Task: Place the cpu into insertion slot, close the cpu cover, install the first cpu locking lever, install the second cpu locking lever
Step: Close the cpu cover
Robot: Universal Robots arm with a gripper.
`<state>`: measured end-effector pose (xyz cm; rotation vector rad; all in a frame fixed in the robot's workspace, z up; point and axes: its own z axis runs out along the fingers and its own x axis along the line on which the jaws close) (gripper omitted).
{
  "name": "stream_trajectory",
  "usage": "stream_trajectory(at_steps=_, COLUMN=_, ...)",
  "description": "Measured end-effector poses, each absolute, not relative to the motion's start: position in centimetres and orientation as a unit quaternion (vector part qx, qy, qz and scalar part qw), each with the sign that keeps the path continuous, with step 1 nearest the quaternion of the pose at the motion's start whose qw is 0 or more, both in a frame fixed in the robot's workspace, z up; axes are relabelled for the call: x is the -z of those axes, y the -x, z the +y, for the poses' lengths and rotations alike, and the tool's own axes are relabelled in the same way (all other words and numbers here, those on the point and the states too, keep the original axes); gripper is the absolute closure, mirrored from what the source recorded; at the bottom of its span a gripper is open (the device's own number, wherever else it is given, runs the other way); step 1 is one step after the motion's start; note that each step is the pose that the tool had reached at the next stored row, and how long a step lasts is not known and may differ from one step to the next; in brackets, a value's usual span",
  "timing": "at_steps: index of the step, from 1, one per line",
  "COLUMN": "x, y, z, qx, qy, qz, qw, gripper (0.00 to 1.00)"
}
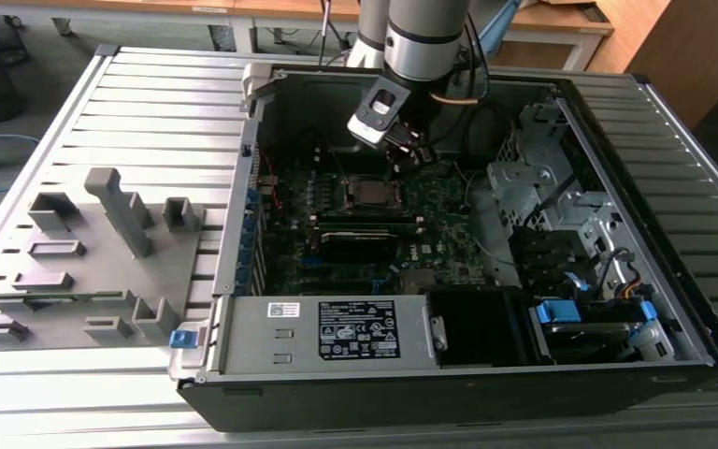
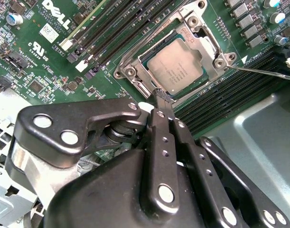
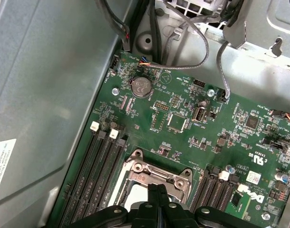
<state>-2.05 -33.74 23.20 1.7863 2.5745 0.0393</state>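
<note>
A grey holder fixture (image 1: 85,253) is sitting near the slatted table's (image 1: 147,94) edge, at the exterior view's left. Beside it an open computer case (image 1: 459,393) is lying flat, its motherboard (image 1: 434,215) facing up. Near the board's middle the insertion slot (image 1: 349,192) is holding the cpu (image 2: 175,66). The chip's dull silver top is showing through the window of the cpu cover (image 2: 209,45), which is lying flat over it. The gripper (image 2: 162,96) is reaching down at the slot's rim with its fingers pressed together. Nothing is pinched between them. In the first wrist view the gripper is covering much of the slot. A thin metal lever (image 2: 263,72) is running out from the slot's corner and is cut off at the picture's edge.
</note>
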Motion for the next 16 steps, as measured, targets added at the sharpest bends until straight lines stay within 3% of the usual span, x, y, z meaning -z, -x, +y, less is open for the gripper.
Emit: stream_trajectory(at_steps=16, x=-23.12, y=2.04, z=-33.74, qx=-0.013, qy=-0.46, qz=0.888, qw=0.002, gripper=0.89)
